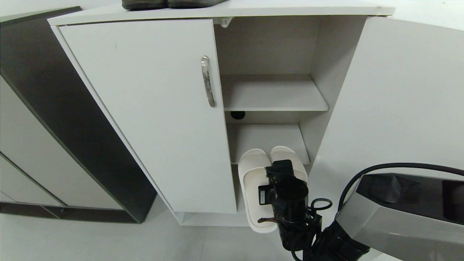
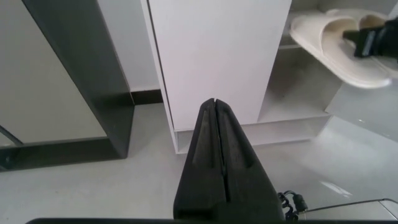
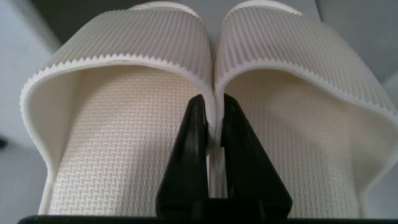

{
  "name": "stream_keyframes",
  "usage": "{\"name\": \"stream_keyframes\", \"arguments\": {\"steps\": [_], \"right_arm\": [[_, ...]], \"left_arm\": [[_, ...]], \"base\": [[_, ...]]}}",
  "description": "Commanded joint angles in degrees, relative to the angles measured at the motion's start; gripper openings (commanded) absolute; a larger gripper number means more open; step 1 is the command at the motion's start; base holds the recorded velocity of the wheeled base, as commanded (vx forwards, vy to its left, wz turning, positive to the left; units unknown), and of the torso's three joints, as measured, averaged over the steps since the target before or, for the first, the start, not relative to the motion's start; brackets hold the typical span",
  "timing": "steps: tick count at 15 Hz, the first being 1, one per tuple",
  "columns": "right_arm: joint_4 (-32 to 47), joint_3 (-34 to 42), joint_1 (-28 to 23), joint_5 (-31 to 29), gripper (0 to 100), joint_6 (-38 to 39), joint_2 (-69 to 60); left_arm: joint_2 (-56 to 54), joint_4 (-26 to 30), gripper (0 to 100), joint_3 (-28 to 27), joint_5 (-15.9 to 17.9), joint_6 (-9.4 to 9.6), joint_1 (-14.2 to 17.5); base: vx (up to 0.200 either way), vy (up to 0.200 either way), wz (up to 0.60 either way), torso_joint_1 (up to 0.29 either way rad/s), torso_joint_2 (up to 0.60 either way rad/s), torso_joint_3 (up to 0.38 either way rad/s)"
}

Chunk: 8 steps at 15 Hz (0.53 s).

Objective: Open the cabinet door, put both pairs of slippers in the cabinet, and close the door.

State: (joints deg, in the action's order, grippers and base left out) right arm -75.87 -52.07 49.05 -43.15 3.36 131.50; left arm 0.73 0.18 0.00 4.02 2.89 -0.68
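Slippers first: the white slippers (image 1: 252,181), two of them side by side, are up in my right end effector (image 1: 280,167). It is clenched on the pair, with the two touching inner side walls pinched together between its fingers (image 3: 196,143) and only a thin gap left between them. The pair hangs in front of the open right half of the cabinet (image 1: 224,9), toes pointing in at about the front edge of the lower shelf (image 1: 264,137) and heels sticking out toward me. I cannot tell whether the toes touch that shelf. My left end effector (image 2: 214,107) is squeezed fully closed with nothing in it, hanging low over the floor (image 2: 112,186) and facing the base of the cabinet. Counting now: two dark slippers (image 1: 170,3) sit side by side on the cabinet top, cut off by the frame edge. I count two doors, the left door (image 1: 145,108) closed with one metal handle (image 1: 207,81) and the right door (image 1: 395,101) swung wide open. Two shelves show inside, the upper shelf (image 1: 272,94) bare above the lower one.
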Motion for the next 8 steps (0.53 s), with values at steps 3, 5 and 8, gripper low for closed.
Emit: {"name": "stream_keyframes", "arguments": {"steps": [3,5,8], "right_arm": [[-1.82,-1.9,-1.24,-0.35,0,-0.9,3.41],[-1.73,-1.9,-1.33,-0.35,0,-0.55,3.76],[-1.56,-2.07,-1.33,-0.35,0,0.15,4.64]], "left_arm": [[-0.56,-0.01,0,0.0,0.02,0.01,0.42],[-0.56,-0.01,0,0.0,0.02,0.01,0.42],[-0.56,-0.01,0,0.0,0.02,-0.08,0.42]], "base": [[0.0,0.0,0.0,0.002,0.0,-0.037],[0.0,0.0,0.0,0.0,0.0,0.0],[0.0,0.0,0.0,0.0,0.0,0.0]]}}
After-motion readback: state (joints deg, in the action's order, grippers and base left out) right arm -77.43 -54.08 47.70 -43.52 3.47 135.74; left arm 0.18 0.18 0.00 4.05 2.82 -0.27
